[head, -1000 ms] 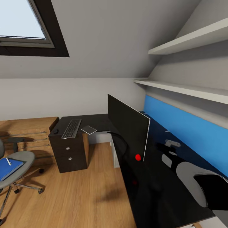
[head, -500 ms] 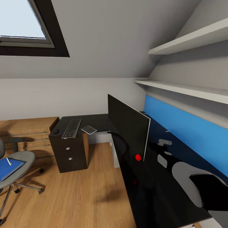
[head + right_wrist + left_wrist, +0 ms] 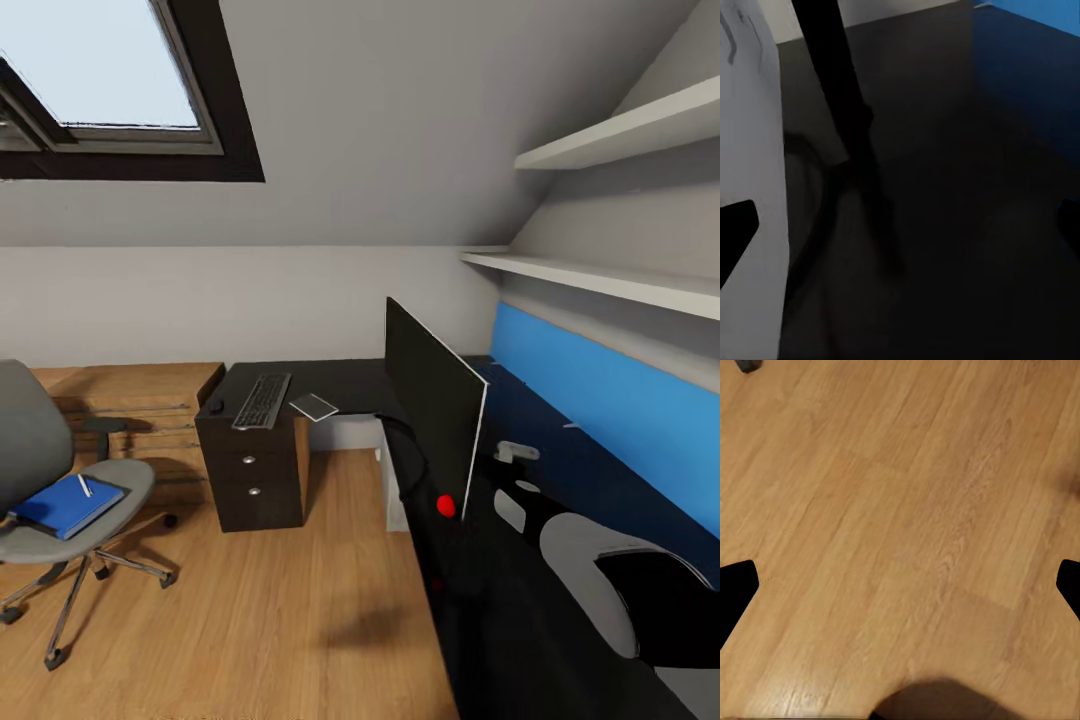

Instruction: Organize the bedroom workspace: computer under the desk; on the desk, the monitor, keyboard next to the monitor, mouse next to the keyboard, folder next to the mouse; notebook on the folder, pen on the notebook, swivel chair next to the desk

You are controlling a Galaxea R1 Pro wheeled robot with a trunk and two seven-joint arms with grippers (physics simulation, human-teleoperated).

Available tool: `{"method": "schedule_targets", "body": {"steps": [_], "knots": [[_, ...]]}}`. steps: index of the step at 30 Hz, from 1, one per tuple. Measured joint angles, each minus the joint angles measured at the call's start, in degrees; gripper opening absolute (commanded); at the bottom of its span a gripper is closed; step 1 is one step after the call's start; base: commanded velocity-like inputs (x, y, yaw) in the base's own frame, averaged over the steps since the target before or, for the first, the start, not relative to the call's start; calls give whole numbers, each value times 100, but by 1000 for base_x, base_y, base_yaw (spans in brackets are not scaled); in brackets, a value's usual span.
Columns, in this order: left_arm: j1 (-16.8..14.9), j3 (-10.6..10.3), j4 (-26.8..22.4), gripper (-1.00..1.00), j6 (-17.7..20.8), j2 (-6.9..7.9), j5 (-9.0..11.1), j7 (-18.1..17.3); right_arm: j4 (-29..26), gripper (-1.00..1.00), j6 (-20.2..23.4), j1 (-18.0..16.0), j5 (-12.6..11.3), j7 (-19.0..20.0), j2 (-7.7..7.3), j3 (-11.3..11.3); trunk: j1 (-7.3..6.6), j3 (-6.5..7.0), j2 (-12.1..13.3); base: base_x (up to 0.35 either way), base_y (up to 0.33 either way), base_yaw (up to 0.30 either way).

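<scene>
room: attic bedroom, grey sloped ceiling, dark-framed skylight (image 3: 100,90), light wood floor (image 3: 280,610).
surface: long glossy black l-shaped desk (image 3: 560,480) running along the blue wall panel (image 3: 610,420); black drawer unit (image 3: 255,480) under its far end.
monitor: stands on the surface, seen nearly edge-on in the head view (image 3: 432,400), red dot at its lower corner; the right wrist view shows its curved black stand (image 3: 851,127) and white back from close up.
keyboard: on the far end of the surface above the drawers (image 3: 262,400).
mouse: small dark lump just beside the keyboard, on its side away from the monitor (image 3: 215,406).
notebook: thin pale pad on the surface, near the keyboard on its monitor side (image 3: 314,406) (apart, not touching).
swivel chair: on the floor well apart from the desk (image 3: 60,480), grey seat and back, chrome base.
folder: blue, flat on the chair seat (image 3: 68,505).
pen: thin white stick lying on the folder (image 3: 85,486).
computer: a pale upright form under the desk behind the monitor (cannot tell if it is the tower).
right arm: grey and black links over the surface behind the monitor in the head view (image 3: 600,570).
right fingers: black tips at both edges of the right wrist view (image 3: 736,225), spread wide, nothing between them, above the dark surface.
left fingers: black tips at both edges of the left wrist view (image 3: 736,585), spread wide and empty, over bare floor planks.
</scene>
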Motion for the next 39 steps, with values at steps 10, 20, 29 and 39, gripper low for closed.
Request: {"method": "schedule_targets", "body": {"steps": [10, 20, 29, 39], "knots": [[0, -1, 0, 100, 0, 1, 0, 0, -7, 100, -6, 27, 4, 5, 0, 2, 0, 0, 0, 0, 0, 272], [0, -1, 3, 100, 0, 0, 0, -3, -8, 100, -8, 28, 1, 5, 0, -7, 0, 0, 0, 0, 0, 272], [0, -2, 7, 100, 0, -15, 0, -8, -8, 100, -6, 28, -5, 5, 0, -6, 0, 0, 0, 0, 0, 272], [0, -3, 9, 100, 0, -18, 0, -9, -9, 100, -5, 28, -5, 6, -5, -9, 0, 0, 0, 0, 0, 258]]}}
